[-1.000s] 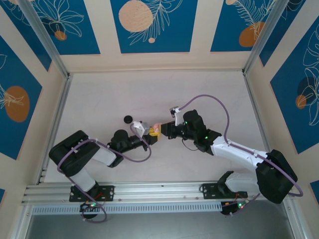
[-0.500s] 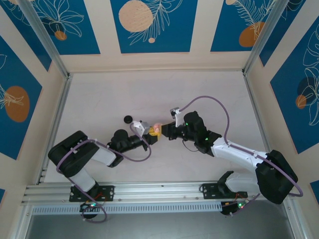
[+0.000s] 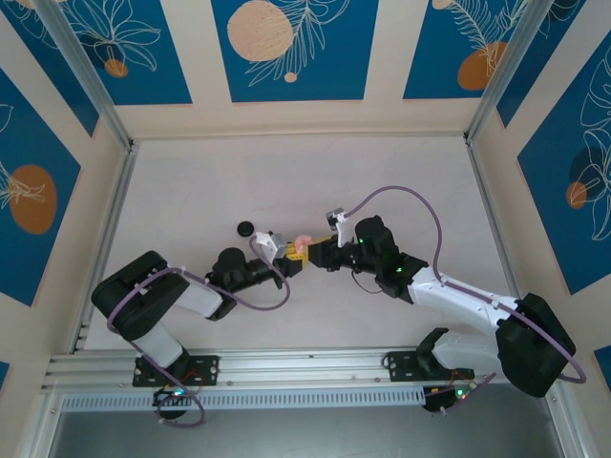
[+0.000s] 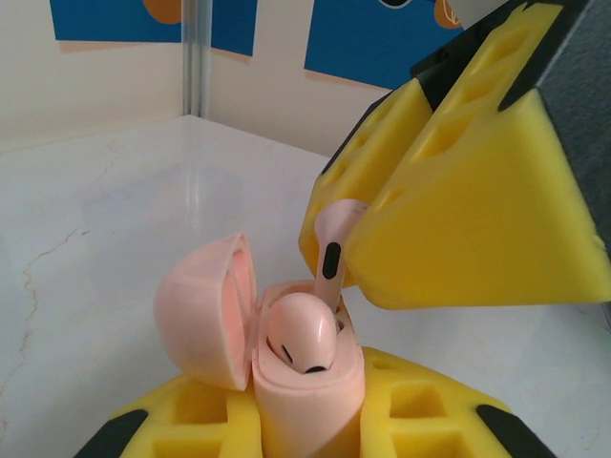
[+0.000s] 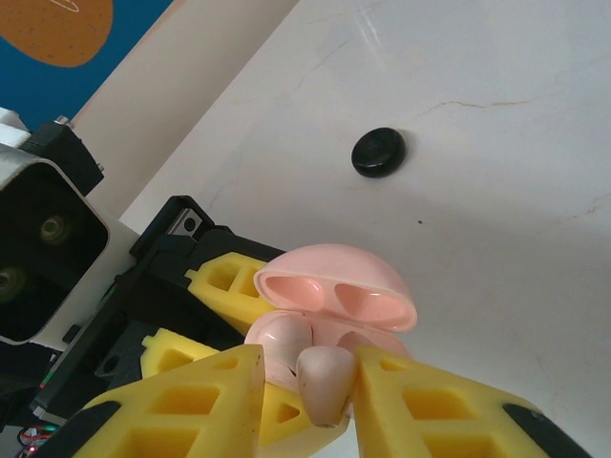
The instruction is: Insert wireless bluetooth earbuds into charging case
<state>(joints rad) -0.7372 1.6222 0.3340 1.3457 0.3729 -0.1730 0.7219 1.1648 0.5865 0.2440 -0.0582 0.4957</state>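
While the pale surface (image 3: pixel 191 181) lies wide all around, the right arm (image 3: pixel 458 296) and the left arm (image 3: pixel 181 296) reach in from its near edge. They meet nose to nose close to its middle. Both arms lie low and stretched out, and the right one bends at the elbow.

The left jaws are closed tight on the pink case (image 4: pixel 305 401), with yellow pads (image 4: pixel 191 420) hugging its lower half. The case stands upright with its mouth facing up. Its lid (image 4: pixel 205 315) is flipped open and leans back.

A black disc (image 5: pixel 379 153) lies by itself on the surface, away from the case and nearer the far edge.

The right jaws are part open around the second bud (image 4: pixel 331 253). Its rounded head and thin stem poke out from between the pads.

The first bud (image 4: pixel 301 334) already sits in one hole of the case.

The second bud hangs right above the other hole, just beside the first bud. Its long stem is nearly upright and points down, leaning only a little. The stem tip is at the mouth of the hole. I cannot tell if it is already inside, because the first bud hides it.

I think the next move belongs to the right arm. It looks like a small, straight push down along the stem, while the left arm holds the case steady.
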